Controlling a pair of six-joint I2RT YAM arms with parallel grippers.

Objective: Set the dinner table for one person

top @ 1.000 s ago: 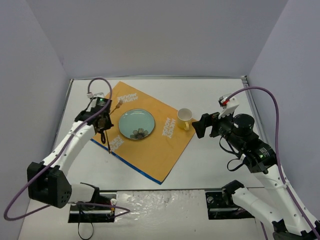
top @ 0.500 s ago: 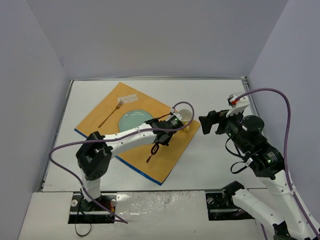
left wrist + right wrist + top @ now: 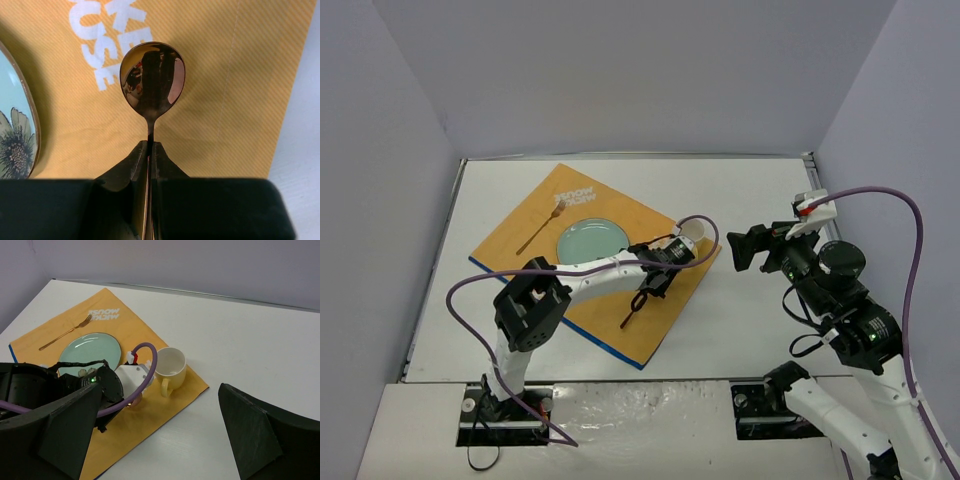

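Note:
On the white dinner table (image 3: 760, 190) lies an orange placemat (image 3: 610, 300) with a pale blue plate (image 3: 592, 240), a gold fork (image 3: 540, 230) to the plate's left and a white cup (image 3: 690, 237) at its right corner. My left gripper (image 3: 648, 288) hovers over the mat between plate and cup, shut on the neck of a gold spoon (image 3: 152, 80). The spoon's handle (image 3: 628, 318) points toward the near edge. My right gripper (image 3: 750, 248) stands open and empty over bare table right of the cup (image 3: 170, 367).
Pale lavender walls (image 3: 620, 80) close the table on three sides. The left arm (image 3: 590, 280) stretches across the mat's near half. A purple cable (image 3: 145, 365) loops over the left wrist beside the cup.
The left gripper has carried the spoon from the plate's left side across to its right, near the cup. The right gripper has drawn back to the right, away from the cup.

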